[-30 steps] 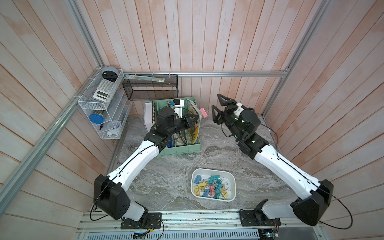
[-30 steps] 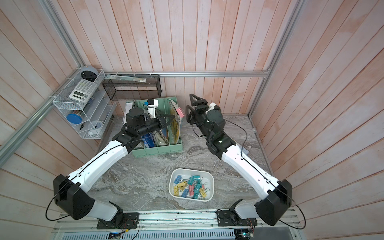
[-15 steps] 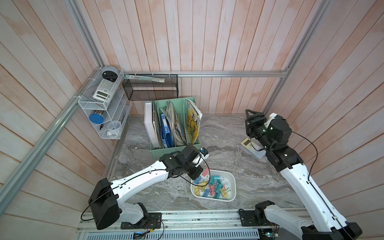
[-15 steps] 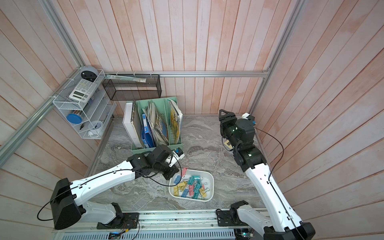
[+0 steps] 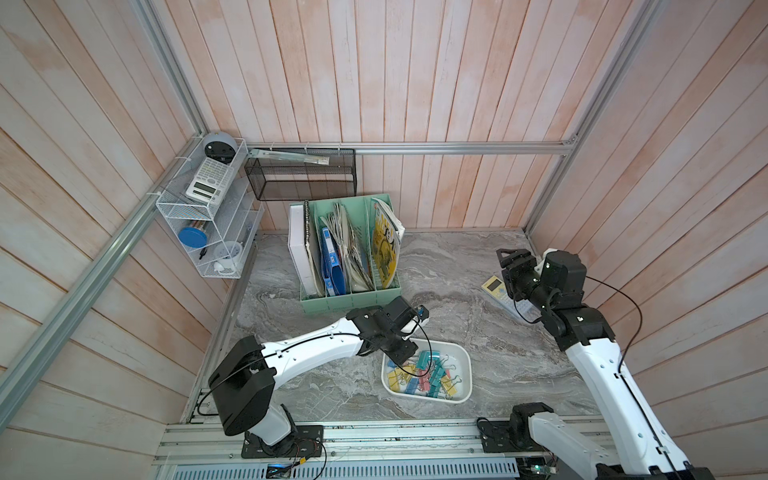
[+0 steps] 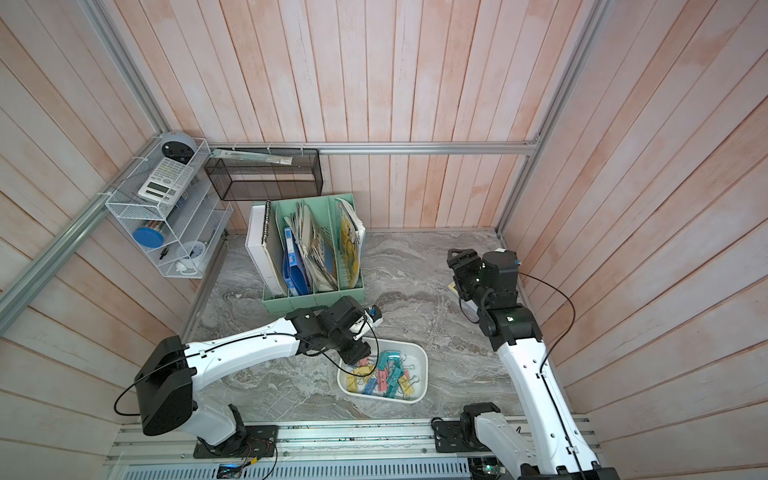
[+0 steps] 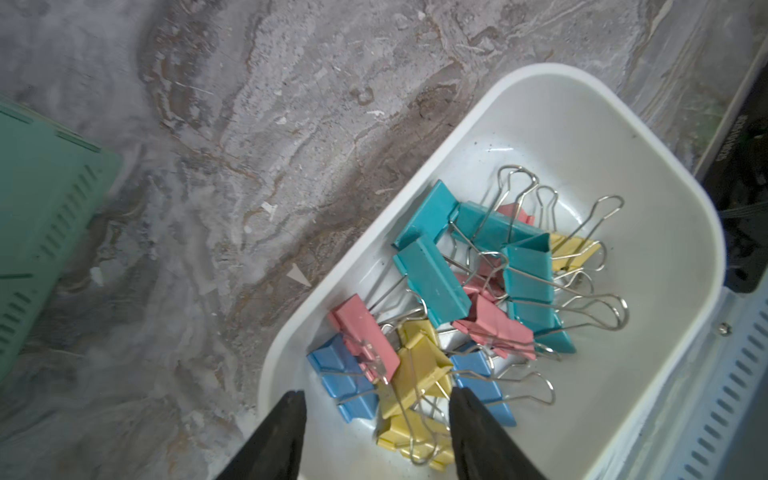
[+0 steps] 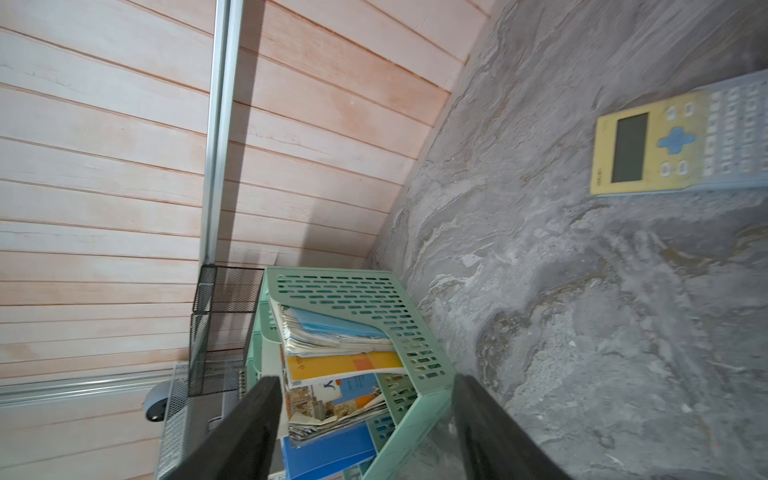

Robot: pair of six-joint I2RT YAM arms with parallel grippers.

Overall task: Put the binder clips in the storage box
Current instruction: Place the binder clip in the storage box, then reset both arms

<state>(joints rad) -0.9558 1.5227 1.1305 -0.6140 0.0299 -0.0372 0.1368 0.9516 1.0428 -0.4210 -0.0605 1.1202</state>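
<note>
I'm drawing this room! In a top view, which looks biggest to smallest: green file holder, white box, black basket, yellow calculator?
1. green file holder
2. black basket and white box look about alike
3. yellow calculator, partly hidden

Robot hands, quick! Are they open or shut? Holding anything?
Left gripper: open, holding nothing, over the binder clips in the storage box.
Right gripper: open, holding nothing.

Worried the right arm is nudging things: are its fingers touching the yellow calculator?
Apart. In the right wrist view the open fingers of the right gripper hold nothing, and bare marble table lies between them and the calculator.
</note>
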